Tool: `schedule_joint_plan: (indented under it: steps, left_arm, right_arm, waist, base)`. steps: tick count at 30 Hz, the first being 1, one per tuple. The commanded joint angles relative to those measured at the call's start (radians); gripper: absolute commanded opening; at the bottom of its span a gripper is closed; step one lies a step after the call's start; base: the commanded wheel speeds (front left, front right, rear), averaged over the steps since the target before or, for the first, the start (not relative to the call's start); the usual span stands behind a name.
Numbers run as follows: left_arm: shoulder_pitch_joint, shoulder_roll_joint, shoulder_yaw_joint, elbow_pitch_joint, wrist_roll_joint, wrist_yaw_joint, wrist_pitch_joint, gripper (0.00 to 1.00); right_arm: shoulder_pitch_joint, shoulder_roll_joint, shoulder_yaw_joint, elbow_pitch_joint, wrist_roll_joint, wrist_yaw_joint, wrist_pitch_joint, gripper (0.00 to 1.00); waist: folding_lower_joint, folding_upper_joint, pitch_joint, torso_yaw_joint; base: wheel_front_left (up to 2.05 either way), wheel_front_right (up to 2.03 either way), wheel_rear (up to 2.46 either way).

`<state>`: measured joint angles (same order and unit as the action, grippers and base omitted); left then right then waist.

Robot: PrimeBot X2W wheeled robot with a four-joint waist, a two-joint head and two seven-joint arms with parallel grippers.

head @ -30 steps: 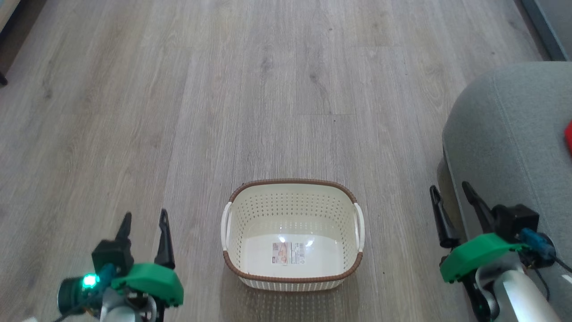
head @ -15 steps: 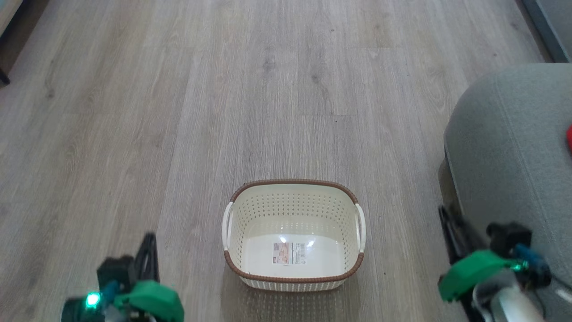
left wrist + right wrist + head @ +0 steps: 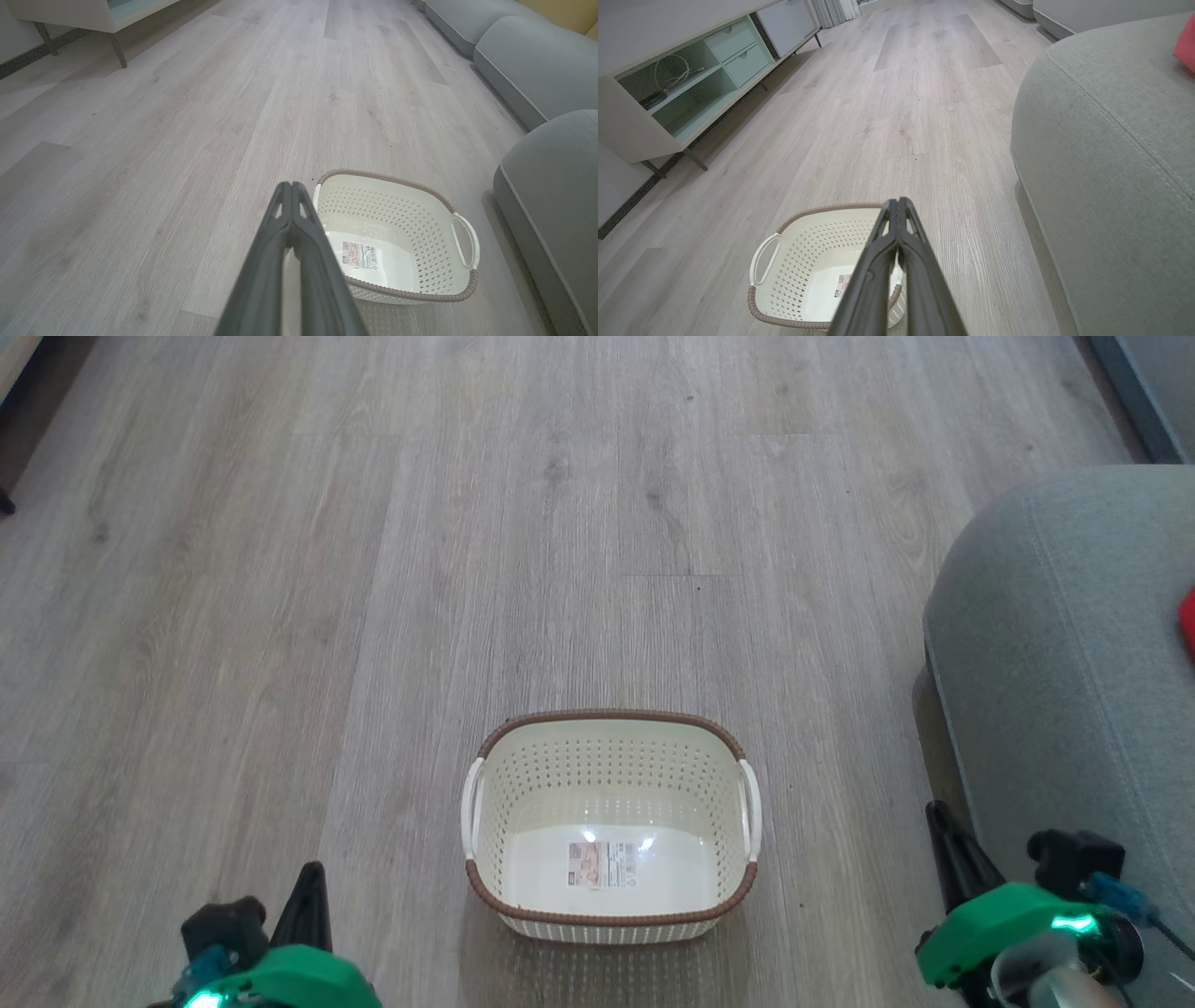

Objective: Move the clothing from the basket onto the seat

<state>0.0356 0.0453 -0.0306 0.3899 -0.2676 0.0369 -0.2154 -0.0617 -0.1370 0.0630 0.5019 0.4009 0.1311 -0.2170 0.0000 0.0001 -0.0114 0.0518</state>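
Firstly, head view. Low in the frame, the basket (image 3: 611, 767) is seen upright on the floor (image 3: 373, 569), its brown rim unbroken and its bare bottom showing a label (image 3: 602, 863). To the right the seat (image 3: 1055, 644) is seen, its rounded corner and stitched seam turned toward the basket, with a strip of open floor between the two. At the frame's right edge the clothing (image 3: 1187, 621) is seen as a red sliver lying on the seat; how much of it lies there cannot be told. At lower left the left gripper (image 3: 313, 873) is noted, fingers pressed together with nothing held, well apart from the basket. At lower right the right gripper (image 3: 936, 814) is noted just beside the seat's front edge, fingers likewise pressed together on nothing. Wide open floor is recorded ahead of the basket and to its left.

Next, left wrist view. The closed fingers are seen overlapping the basket's near rim in the picture; contact cannot be judged. Sofa sections (image 3: 528, 65) line the right side, and a cabinet (image 3: 70, 11) on legs stands at upper left.

Lastly, right wrist view. The closed fingers are seen in front of the basket. The seat's seamed edge bounds the right side, with red clothing at its upper corner. The cabinet bounds the left, with open floor between.
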Motion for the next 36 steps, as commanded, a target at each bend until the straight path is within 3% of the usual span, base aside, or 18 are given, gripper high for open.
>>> schedule_joint_plan:
  steps: [1, 36]
  left_arm:
    - [-0.050, 0.003, 0.016, -0.039, -0.032, -0.008, 0.006, 0.00]
    - [-0.078, 0.004, 0.054, -0.072, -0.435, -0.057, 0.105, 0.00]
  right_arm:
    - [-0.045, -0.005, -0.012, -0.038, 0.030, 0.000, 0.011, 0.00]
    - [-0.045, 0.023, -0.063, -0.106, 0.393, 0.000, 0.109, 0.00]
  waist:
    - [0.0000, -0.0001, 0.000, -0.001]
    - [0.0000, -0.0001, 0.005, -0.016]
  base:
    - [0.00, 0.00, 0.00]
    - [0.00, 0.00, 0.00]
